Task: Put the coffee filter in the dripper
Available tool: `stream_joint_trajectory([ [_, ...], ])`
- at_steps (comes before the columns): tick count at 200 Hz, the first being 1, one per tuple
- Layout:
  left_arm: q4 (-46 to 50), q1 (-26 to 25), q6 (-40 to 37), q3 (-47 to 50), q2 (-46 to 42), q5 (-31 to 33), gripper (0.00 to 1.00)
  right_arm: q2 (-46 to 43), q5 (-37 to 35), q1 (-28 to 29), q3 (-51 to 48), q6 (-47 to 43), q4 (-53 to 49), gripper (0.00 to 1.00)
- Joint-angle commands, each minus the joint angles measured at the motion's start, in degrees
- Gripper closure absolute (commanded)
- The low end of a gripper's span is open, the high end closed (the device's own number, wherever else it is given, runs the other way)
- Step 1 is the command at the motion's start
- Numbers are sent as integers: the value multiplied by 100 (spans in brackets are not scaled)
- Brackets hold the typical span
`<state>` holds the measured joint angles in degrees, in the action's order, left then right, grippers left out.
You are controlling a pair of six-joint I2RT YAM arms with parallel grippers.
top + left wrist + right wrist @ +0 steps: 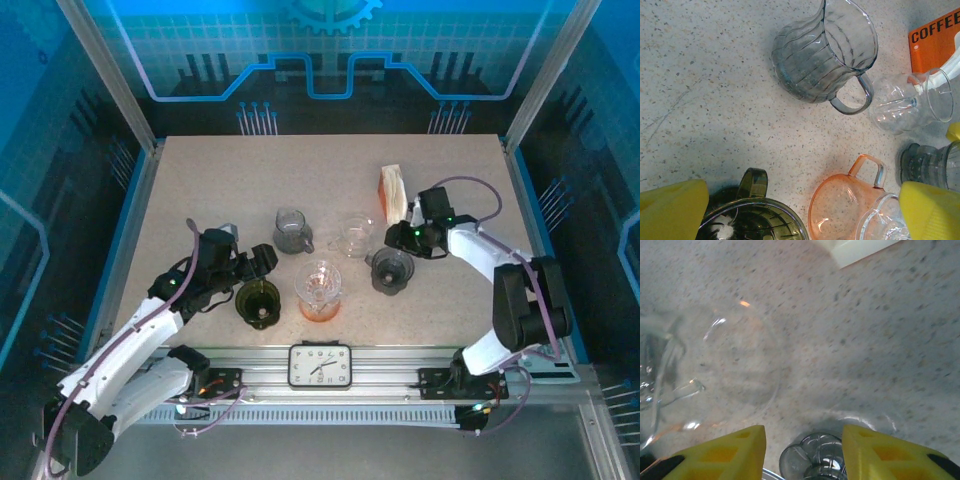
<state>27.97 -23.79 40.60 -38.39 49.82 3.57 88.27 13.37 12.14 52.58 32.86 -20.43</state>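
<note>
The coffee filters stand as pale sheets in an orange box [394,192] at the back right, lettered COFFEE in the left wrist view [935,42]. My right gripper [393,240] hangs just in front of the box, over a grey dripper [391,270]. Its yellow fingers [720,455] stand apart, with the grey dripper's top [812,462] below the gap and untouched. My left gripper [260,262] is wide open over a dark olive dripper [752,220]. A clear dripper [885,222] sits on an orange server [840,205].
A grey ribbed pitcher [292,232] and a clear glass [356,235] stand mid-table between the arms. The clear glass [735,355] lies left of my right fingers. A clock [320,365] sits on the front rail. Open tabletop lies toward the back.
</note>
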Motion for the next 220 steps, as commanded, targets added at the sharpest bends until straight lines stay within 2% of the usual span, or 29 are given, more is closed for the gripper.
stream_joint_trajectory([
  [1,-97,49,128,78,-16,-104,1,-315,77,229,-74,251,185,53],
  [17,-81,53,124,77,-31,-108,1,-492,-304,227,54,155,72,49],
  [41,-71,58,117,78,-76,-109,1,-621,-993,243,543,-244,-136,49],
  [78,-148,58,106,112,-64,-116,1,-183,-1970,326,1356,-918,-109,57],
  [132,-385,54,-4,192,9,28,1,967,-2419,477,2481,-1328,-180,70],
  [220,-613,55,-171,166,376,-26,1,2180,-3036,640,3997,-1335,-941,78],
])
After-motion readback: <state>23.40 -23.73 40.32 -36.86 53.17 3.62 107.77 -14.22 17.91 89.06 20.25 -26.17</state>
